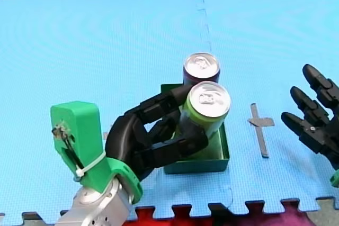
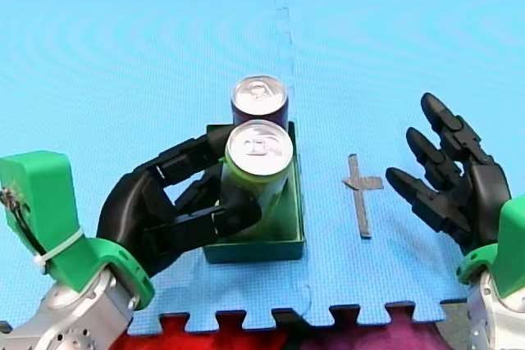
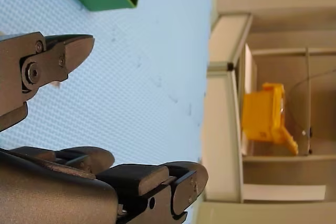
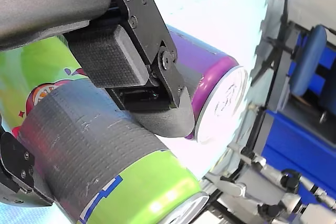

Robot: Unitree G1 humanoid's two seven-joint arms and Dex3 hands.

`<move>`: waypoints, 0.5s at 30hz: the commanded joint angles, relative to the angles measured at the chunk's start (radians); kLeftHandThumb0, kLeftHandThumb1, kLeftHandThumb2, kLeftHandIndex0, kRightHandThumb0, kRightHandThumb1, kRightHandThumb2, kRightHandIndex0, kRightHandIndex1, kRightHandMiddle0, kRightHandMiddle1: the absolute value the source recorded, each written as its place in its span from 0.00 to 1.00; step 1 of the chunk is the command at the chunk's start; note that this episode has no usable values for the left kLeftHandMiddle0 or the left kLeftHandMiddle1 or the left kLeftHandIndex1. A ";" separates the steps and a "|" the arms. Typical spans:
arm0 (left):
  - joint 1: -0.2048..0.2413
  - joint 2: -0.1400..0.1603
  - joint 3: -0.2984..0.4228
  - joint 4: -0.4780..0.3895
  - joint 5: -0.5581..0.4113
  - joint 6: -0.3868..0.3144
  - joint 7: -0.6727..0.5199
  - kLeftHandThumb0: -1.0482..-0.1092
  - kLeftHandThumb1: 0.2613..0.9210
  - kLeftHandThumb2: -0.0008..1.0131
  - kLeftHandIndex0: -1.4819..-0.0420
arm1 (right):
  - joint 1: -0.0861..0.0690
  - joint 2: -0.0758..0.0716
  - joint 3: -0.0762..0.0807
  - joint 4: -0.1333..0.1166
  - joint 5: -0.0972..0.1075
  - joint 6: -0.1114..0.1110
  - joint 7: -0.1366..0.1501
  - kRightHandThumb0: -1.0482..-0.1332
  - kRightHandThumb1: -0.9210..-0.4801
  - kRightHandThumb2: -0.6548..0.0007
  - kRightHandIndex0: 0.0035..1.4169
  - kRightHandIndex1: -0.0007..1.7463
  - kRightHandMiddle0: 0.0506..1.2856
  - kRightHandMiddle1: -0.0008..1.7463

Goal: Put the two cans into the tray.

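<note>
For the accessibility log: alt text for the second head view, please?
The left hand grips an upright green can above the green tray, a purple can just behind it; the right hand is open over the blue mat.

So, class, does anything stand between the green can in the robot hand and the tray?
Nothing visible does. The left robot hand holds the green can over the tray. The purple can stands close behind it, at the tray's far end, not beneath it. The right robot hand is off to the side.
</note>
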 commanded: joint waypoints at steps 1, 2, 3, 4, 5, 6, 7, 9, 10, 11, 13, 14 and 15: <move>-0.003 0.003 0.002 0.011 0.004 -0.026 -0.013 0.67 0.86 0.00 0.12 | -0.003 -0.005 -0.004 -0.001 0.003 -0.002 -0.002 0.14 0.00 0.97 0.28 0.00 0.25 0.00; -0.003 0.003 0.001 0.015 0.006 -0.032 -0.016 0.67 0.86 0.00 0.12 | -0.003 -0.006 -0.004 0.000 0.003 -0.002 -0.001 0.14 0.00 0.97 0.28 0.00 0.25 0.00; -0.003 0.003 0.000 0.018 0.009 -0.038 -0.019 0.67 0.86 0.00 0.12 | -0.004 -0.006 -0.004 0.000 0.003 -0.003 -0.001 0.14 0.00 0.97 0.28 0.00 0.25 0.00; -0.003 0.003 0.000 0.019 0.011 -0.042 -0.021 0.67 0.86 0.00 0.12 | -0.004 -0.006 -0.004 0.001 0.003 -0.003 0.000 0.14 0.00 0.96 0.28 0.00 0.25 0.00; -0.003 0.002 0.000 0.021 0.013 -0.046 -0.023 0.67 0.86 0.00 0.12 | -0.004 -0.007 -0.004 0.002 0.003 -0.004 0.000 0.14 0.00 0.96 0.28 0.00 0.25 0.00; -0.002 0.001 -0.001 0.022 0.014 -0.049 -0.025 0.66 0.86 0.00 0.12 | -0.004 -0.007 -0.005 0.003 0.003 -0.005 0.001 0.14 0.00 0.96 0.28 0.00 0.25 0.00; -0.002 0.001 -0.001 0.022 0.016 -0.053 -0.026 0.66 0.86 0.00 0.12 | -0.004 -0.007 -0.005 0.004 0.004 -0.006 0.001 0.14 0.00 0.96 0.28 0.00 0.25 0.00; -0.003 0.002 -0.002 0.023 0.019 -0.059 -0.028 0.66 0.86 0.00 0.12 | -0.005 -0.007 -0.006 0.004 0.004 -0.006 0.001 0.14 0.00 0.96 0.28 0.00 0.25 0.00; -0.003 0.002 -0.002 0.024 0.021 -0.061 -0.029 0.66 0.86 0.00 0.12 | -0.005 -0.007 -0.006 0.004 0.004 -0.006 0.001 0.14 0.00 0.96 0.28 0.00 0.25 0.00; -0.003 0.003 -0.002 0.024 0.022 -0.063 -0.030 0.66 0.87 0.00 0.12 | -0.006 -0.006 -0.007 0.004 0.004 -0.006 0.001 0.14 0.00 0.96 0.28 0.00 0.25 0.00; -0.003 0.004 -0.003 0.024 0.026 -0.066 -0.031 0.66 0.87 0.00 0.12 | -0.006 -0.006 -0.007 0.003 0.005 -0.006 0.001 0.13 0.00 0.96 0.28 0.00 0.25 0.00; -0.003 0.004 -0.003 0.024 0.027 -0.067 -0.032 0.66 0.87 0.00 0.12 | -0.006 -0.006 -0.008 0.002 0.005 -0.006 0.001 0.13 0.00 0.96 0.28 0.00 0.25 0.00; -0.003 0.004 -0.003 0.024 0.029 -0.069 -0.032 0.65 0.88 0.00 0.12 | -0.006 -0.006 -0.008 0.002 0.005 -0.006 0.001 0.13 0.00 0.96 0.28 0.00 0.25 0.00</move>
